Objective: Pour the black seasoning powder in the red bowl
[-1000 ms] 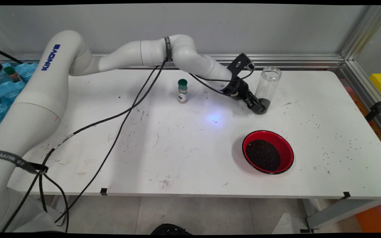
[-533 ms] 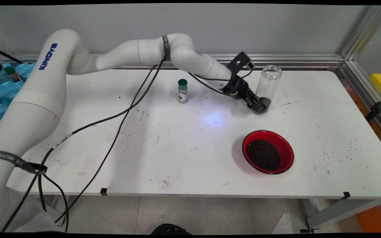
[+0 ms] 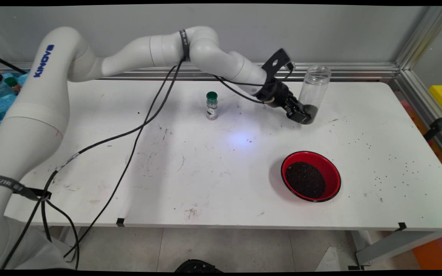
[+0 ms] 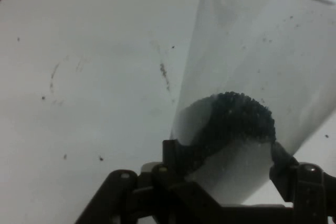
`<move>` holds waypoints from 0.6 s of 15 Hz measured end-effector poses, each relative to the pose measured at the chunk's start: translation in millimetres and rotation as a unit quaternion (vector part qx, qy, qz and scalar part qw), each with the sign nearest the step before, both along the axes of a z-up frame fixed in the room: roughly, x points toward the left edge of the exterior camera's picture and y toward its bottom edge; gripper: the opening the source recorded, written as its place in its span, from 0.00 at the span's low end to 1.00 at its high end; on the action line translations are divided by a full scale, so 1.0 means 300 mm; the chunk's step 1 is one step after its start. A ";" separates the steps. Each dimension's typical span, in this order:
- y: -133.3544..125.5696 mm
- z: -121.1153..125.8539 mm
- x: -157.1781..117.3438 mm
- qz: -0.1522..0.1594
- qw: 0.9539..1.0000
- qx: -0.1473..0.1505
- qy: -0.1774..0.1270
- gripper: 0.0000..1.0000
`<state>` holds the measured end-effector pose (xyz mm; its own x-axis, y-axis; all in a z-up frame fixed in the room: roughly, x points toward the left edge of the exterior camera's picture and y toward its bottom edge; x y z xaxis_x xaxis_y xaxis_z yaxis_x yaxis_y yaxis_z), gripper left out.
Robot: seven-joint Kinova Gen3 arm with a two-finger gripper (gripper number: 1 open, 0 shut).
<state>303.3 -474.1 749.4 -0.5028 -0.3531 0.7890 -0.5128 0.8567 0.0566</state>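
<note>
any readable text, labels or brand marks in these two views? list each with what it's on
"KINOVA": blue letters on the arm's big white link, main view.
"SAMZWE", roughly: white letters on the black strap round the arm's base link; reading unsure.
Label on the green-capped spice bottle: print too small to read.
Clear jar held in the gripper: no label seen.
Red bowl: no markings.
Hand view: no text.

The red bowl [image 3: 310, 176] of dark grains is the one thing standing on the near right of the counter [image 3: 190, 172]. The near side to the left of the bowl is open surface, crossed only by the black cables [image 3: 129, 134] hanging from the arm. Behind the bowl stands the clear jar [image 3: 313, 96], with the pincer [image 3: 301, 115] clamped on its base. Far left of the bowl, towards the back, a small green-capped bottle [image 3: 211, 105] stands alone, with open room around it.
</note>
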 end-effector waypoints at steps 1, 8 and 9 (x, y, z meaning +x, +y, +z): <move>0.007 0.018 0.003 -0.005 1.000 -0.006 -0.002 0.00; 0.055 0.130 0.003 -0.068 0.995 -0.062 -0.031 0.00; 0.061 0.141 0.001 -0.078 0.994 -0.072 -0.036 0.00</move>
